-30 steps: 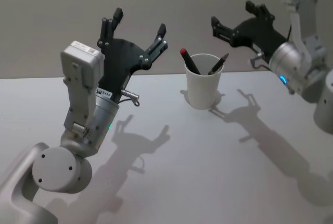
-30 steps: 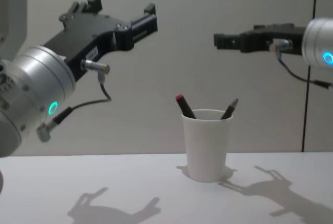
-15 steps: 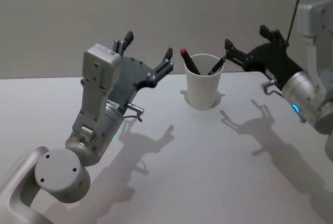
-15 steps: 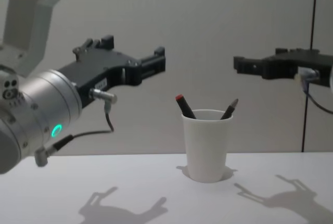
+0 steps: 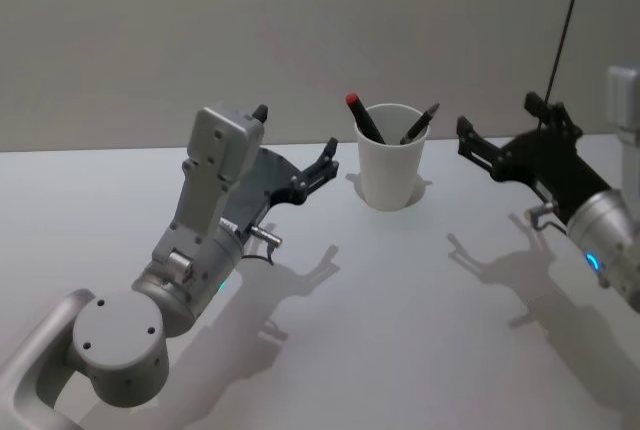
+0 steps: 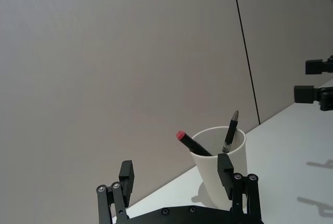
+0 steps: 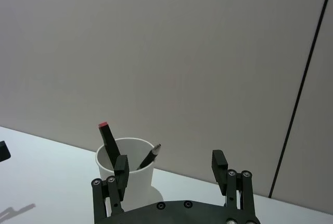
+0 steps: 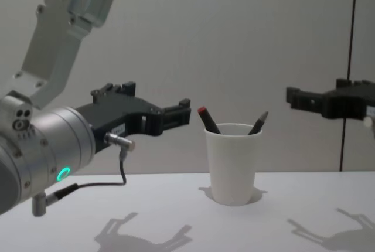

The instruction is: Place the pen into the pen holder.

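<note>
— On the white table, what stands where?

— One white paper cup, upright, toward the back wall. Two pens stand in it, each leaning on the rim: a red-capped pen on the left side and a dark pen with a greyish tip on the right. Both rise above the rim.

— And the grippers?

— The left gripper hangs to the left of the cup, near it but apart, fingers spread wide, nothing between them. The right gripper hangs to the right, also apart, fingers likewise spread and empty. From the chest view both sit at about rim height.

— Your judgement on handling?

— The pens look light, stiff and smooth-barrelled, so likely to slip in a loose pinch; I would take one across the exposed upper barrel, below the cap. The cup looks thin, light and easy to tip or crush; any sideways knock on a leaning pen could carry it over. With pens already inside, I judge the placing done.
</note>
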`<state>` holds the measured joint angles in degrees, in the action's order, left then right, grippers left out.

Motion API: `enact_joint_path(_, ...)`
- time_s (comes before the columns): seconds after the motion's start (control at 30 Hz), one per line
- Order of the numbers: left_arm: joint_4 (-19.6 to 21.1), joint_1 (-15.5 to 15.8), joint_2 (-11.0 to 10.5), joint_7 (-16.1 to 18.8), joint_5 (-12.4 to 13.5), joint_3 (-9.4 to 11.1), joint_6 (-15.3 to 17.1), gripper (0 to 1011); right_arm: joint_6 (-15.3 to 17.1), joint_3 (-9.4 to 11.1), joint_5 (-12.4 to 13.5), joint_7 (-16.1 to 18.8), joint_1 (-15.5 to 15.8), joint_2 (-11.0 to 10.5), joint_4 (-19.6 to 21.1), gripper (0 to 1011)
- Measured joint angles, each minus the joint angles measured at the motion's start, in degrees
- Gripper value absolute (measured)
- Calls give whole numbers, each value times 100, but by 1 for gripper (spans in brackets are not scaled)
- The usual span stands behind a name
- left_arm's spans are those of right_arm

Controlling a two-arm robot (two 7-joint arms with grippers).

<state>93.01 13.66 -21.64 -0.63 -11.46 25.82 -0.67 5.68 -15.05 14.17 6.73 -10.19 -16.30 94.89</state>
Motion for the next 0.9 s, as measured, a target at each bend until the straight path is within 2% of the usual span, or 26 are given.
enact_joint_path(0.2,22,-10,-27,0,-5,26,141,1001,-115,70,74,-90,344,-98,200,1002)
enact_joint_path(0.6,23,-10,-26,1,-6,28,153,1001,-334,191,207,-263,974,-273,566,1002)
enact_joint_path(0.9,23,-7,-25,1,-5,24,152,1001,-375,216,234,-296,1101,-306,637,1002)
